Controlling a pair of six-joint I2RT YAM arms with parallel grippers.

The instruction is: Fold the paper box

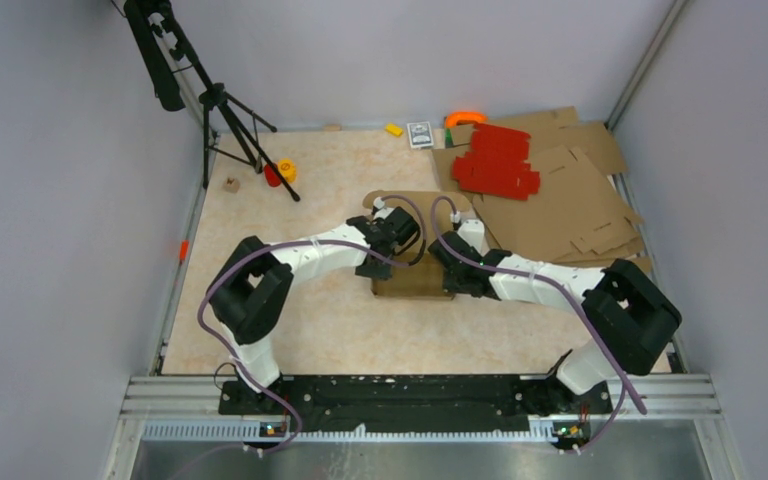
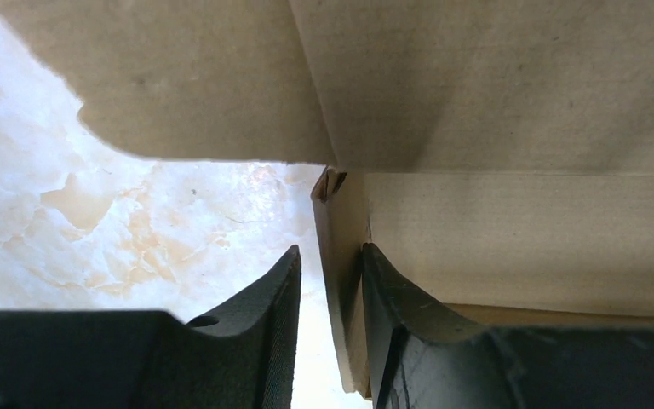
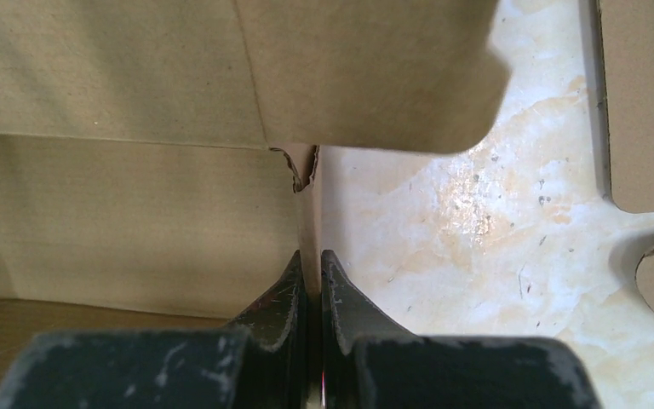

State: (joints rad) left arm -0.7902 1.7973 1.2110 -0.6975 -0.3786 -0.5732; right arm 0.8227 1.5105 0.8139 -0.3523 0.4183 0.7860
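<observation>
The paper box [image 1: 412,282] is plain brown cardboard, standing half-formed in the middle of the table between both arms. In the left wrist view its left side wall [image 2: 341,256] stands between the fingers of my left gripper [image 2: 330,251], which is open. The inner finger [image 2: 392,290] touches the wall; the outer finger stands apart from it. My right gripper [image 3: 309,254] is shut on the box's right side wall [image 3: 308,204], pinching its top edge. A flap [image 3: 366,77] hangs over both wrist views. From above, the left gripper [image 1: 380,262] and right gripper [image 1: 452,270] sit at opposite ends of the box.
Large flat brown cardboard sheets [image 1: 560,205] lie at the back right with red cardboard sheets [image 1: 495,160] on top. A black tripod [image 1: 230,120] stands at the back left beside a red and yellow object [image 1: 280,172] and a small wooden cube [image 1: 231,184].
</observation>
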